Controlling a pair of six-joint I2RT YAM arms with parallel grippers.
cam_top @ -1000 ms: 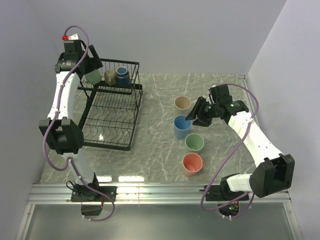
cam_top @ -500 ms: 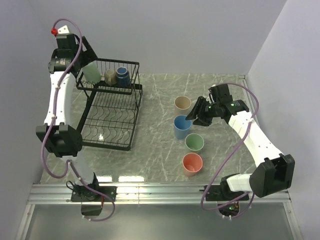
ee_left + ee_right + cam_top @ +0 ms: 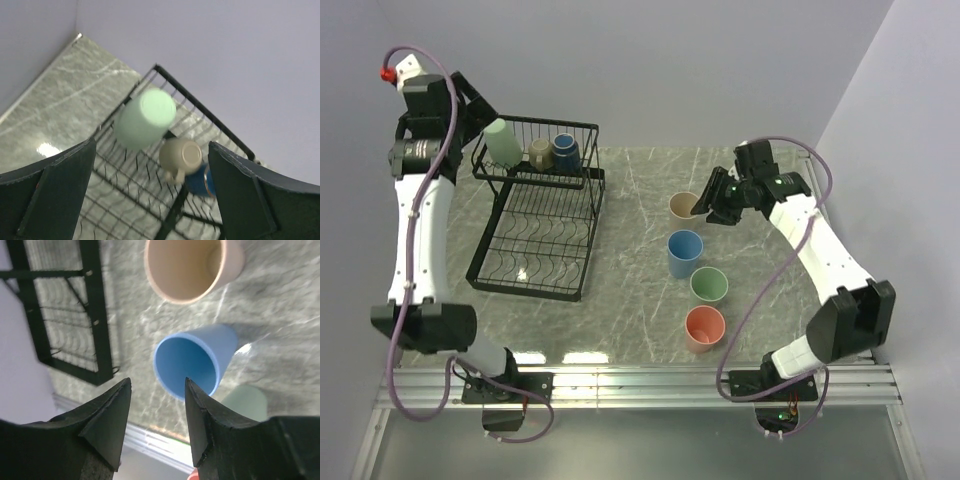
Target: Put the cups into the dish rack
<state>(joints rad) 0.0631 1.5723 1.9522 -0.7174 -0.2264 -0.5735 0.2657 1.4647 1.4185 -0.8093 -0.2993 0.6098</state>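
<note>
Top view: black wire dish rack (image 3: 535, 235) at 9 o'clock on marble tabletop (image 3: 630, 300). At rack's 12 o'clock end, basket tier (image 3: 582, 128) holds pale green cup (image 3: 501, 142) bottom up, small beige mug (image 3: 540, 152) and dark-blue cup (image 3: 566, 152). Toward 3 o'clock, four tumblers stand upright in row running to 6 o'clock: beige cup (image 3: 685, 208), light blue cup (image 3: 685, 252), green cup (image 3: 709, 285), salmon cup (image 3: 705, 327). Above basket, left pincer (image 3: 152, 142) spread wide, grasping nothing. Over beige and light blue cups, right pincer (image 3: 156, 385) released, jaws apart, nothing between them
</note>
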